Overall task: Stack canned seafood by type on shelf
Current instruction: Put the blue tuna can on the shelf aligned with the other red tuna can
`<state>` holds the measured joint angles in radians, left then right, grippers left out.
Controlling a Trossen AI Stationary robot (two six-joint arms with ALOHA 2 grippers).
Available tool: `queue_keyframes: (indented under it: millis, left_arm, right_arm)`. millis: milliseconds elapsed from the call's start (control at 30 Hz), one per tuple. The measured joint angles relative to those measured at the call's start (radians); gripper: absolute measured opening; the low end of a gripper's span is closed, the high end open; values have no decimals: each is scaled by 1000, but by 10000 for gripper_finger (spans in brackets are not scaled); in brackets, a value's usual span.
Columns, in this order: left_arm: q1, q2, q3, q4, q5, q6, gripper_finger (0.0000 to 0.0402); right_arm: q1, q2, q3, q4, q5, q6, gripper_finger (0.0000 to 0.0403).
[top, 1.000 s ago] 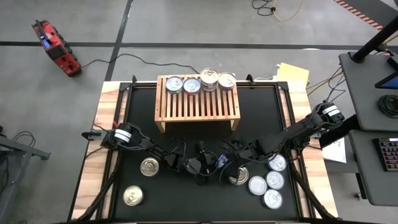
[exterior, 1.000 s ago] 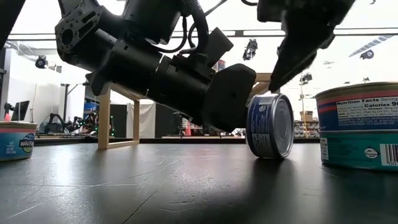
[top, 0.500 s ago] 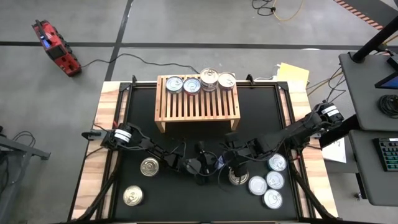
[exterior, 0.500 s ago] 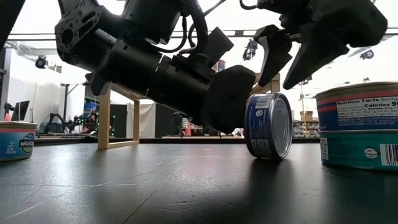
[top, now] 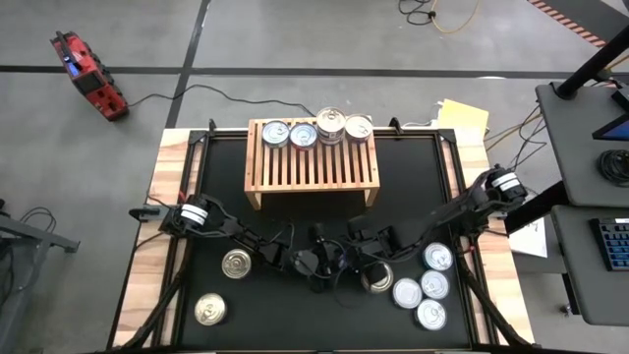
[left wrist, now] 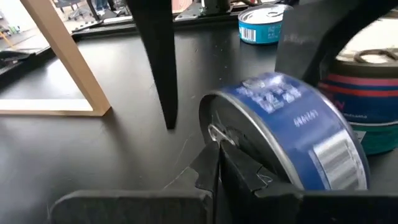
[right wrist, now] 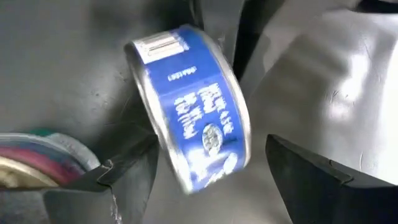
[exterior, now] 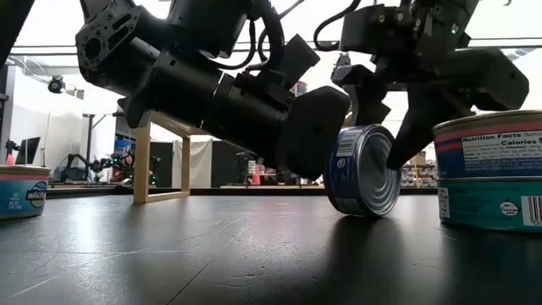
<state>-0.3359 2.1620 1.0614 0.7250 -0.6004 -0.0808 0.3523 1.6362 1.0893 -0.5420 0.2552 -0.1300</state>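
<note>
A blue-labelled can (exterior: 364,169) stands on its rim on the black mat (top: 226,206), leaning a little. My left gripper (left wrist: 217,163) is shut, and lies low and nearly level at the can's lid side. My right gripper (right wrist: 211,142) is open and comes down slanting from above; one finger (right wrist: 124,171) stands on each side of the can (right wrist: 193,106). Several cans (top: 316,129) sit on the far part of the wooden shelf (top: 311,167). My left gripper touches the can's lid (left wrist: 216,134), low on its face by the pull tab, with its shut fingertips, coming nearly level from the table's left. The can rests on its rim on the mat. My right gripper's fingers stand around the can; I cannot tell whether they touch it.
Loose cans lie on the mat: two at the near left (top: 236,264) (top: 209,311) and several at the near right (top: 423,290). Two stacked cans (exterior: 491,169) stand just right of the blue can. The shelf's near slats are bare.
My right gripper has come down toward the blue can and rolled about its own axis, so that its open fingers now stand on both sides of the can. The can has tipped slightly from standing straight on its rim.
</note>
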Motion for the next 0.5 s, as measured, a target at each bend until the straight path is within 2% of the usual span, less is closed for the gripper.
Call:
queue_keyframes:
  millis: [267,500]
  left_arm:
    - [0,-1,4,-8,0,28,0]
    - [-2,-1,4,-33,-20,21,0]
  right_arm:
    - [0,13,33,-15,-2,-14,237]
    - [0,3,70,-85,-17,-12,160]
